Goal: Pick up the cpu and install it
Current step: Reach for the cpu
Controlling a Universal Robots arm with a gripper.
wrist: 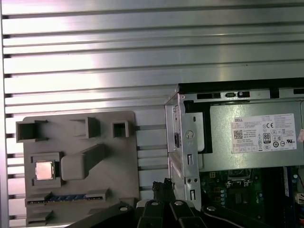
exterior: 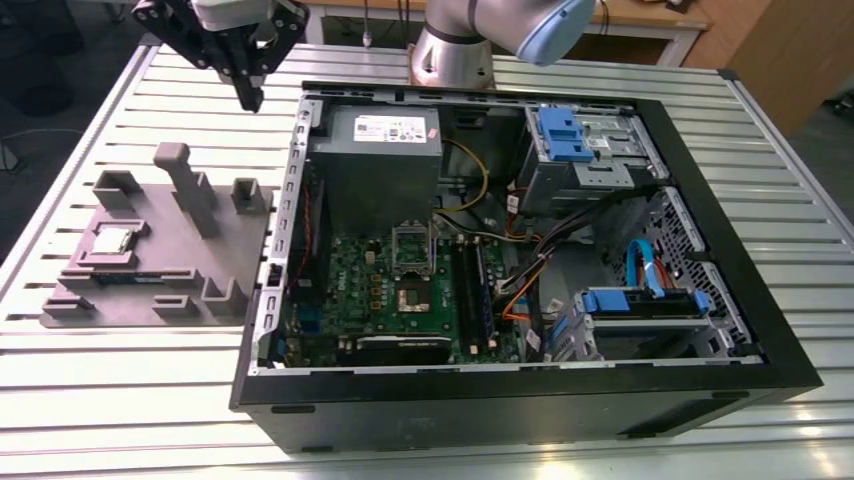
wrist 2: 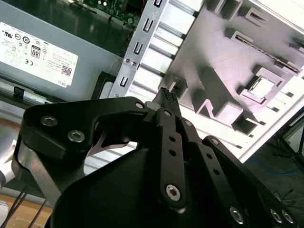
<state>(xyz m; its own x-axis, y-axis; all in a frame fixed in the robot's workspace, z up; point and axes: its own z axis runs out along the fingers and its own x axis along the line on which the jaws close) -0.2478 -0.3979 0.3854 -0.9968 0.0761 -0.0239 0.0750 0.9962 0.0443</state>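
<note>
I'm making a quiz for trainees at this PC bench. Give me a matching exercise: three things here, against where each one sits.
Things:
1. cpu
2. gripper
3. grey box with white label

Places:
A. inside the computer case
B. in a recess of the grey holder
C. above the slatted table, beside the case's outer wall

Pairs: 1-B, 2-C, 3-A
</note>
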